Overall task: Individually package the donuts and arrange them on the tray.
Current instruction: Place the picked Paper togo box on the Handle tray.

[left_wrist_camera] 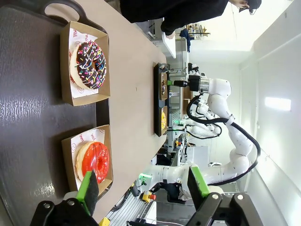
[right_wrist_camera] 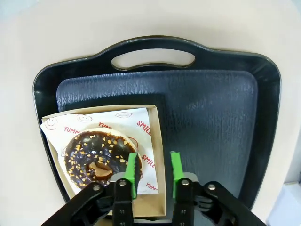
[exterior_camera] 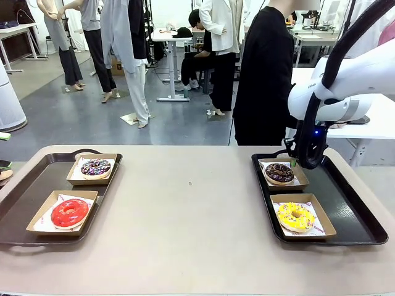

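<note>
Each donut lies in its own paper-lined cardboard box. On the left tray (exterior_camera: 24, 197) are the purple-white sprinkled donut (exterior_camera: 95, 167) and the red donut (exterior_camera: 70, 213). The right tray (exterior_camera: 353, 209) carries the chocolate donut (exterior_camera: 279, 172) and the yellow donut (exterior_camera: 295, 216). My right gripper (exterior_camera: 301, 161) hangs low over the chocolate donut's box. In the right wrist view, the right gripper (right_wrist_camera: 154, 173) is open, its fingers straddling that box's side wall beside the chocolate donut (right_wrist_camera: 96, 155). My left gripper (left_wrist_camera: 143, 184) is open above the left tray, well to the side of the red donut (left_wrist_camera: 94, 160).
A person in black (exterior_camera: 265, 74) stands at the table's far edge behind the right tray. The tan tabletop (exterior_camera: 185, 203) lies between the two trays. The right tray's handle (right_wrist_camera: 153, 59) and a bare stretch of tray (right_wrist_camera: 211, 117) lie beyond the chocolate donut's box.
</note>
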`<state>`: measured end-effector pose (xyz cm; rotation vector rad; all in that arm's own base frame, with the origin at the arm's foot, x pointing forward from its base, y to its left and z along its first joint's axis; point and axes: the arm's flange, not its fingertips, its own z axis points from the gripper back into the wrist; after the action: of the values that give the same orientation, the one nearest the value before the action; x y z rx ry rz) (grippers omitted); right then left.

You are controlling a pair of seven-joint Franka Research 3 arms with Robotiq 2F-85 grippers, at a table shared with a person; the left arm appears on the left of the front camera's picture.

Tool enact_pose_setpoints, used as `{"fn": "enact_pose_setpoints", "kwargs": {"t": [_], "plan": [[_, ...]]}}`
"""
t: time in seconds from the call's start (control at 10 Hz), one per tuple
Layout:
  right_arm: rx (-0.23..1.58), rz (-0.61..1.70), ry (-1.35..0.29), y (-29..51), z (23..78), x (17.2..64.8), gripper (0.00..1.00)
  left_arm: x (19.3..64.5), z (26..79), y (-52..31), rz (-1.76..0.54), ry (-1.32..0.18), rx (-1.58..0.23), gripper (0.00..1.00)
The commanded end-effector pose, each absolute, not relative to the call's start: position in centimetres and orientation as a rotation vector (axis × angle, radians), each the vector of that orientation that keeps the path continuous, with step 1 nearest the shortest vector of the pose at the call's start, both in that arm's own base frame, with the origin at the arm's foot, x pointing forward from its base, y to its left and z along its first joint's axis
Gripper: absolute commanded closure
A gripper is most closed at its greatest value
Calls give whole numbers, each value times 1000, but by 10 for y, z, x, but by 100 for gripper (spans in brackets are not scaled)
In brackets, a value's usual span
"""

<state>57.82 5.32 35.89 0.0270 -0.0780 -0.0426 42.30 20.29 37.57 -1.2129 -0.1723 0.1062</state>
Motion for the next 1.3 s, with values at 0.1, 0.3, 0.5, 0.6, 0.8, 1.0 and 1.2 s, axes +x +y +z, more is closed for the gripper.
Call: {"fn": "enact_pose_setpoints", "kwargs": {"t": [0.1, 0.3, 0.5, 0.6, 0.8, 1.0, 1.2], "plan": [[33, -72, -85, 54, 364, 580, 0, 422, 379, 203, 116, -166, -1218, 0], [40, -75, -90, 51, 367, 579, 0, 422, 379, 203, 116, -166, -1218, 0], [45, -73, -88, 50, 366, 579, 0, 422, 379, 203, 116, -166, -1218, 0], [58, -59, -88, 49, 367, 577, 0, 422, 379, 203, 116, -166, -1218, 0], [170, 8, -95, 34, 376, 558, 0, 422, 379, 203, 116, -166, -1218, 0], [361, 46, -122, 2, 395, 523, 0, 422, 379, 203, 116, -166, -1218, 0], [580, 87, -114, -42, 413, 482, 0, 422, 379, 203, 116, -166, -1218, 0]]}}
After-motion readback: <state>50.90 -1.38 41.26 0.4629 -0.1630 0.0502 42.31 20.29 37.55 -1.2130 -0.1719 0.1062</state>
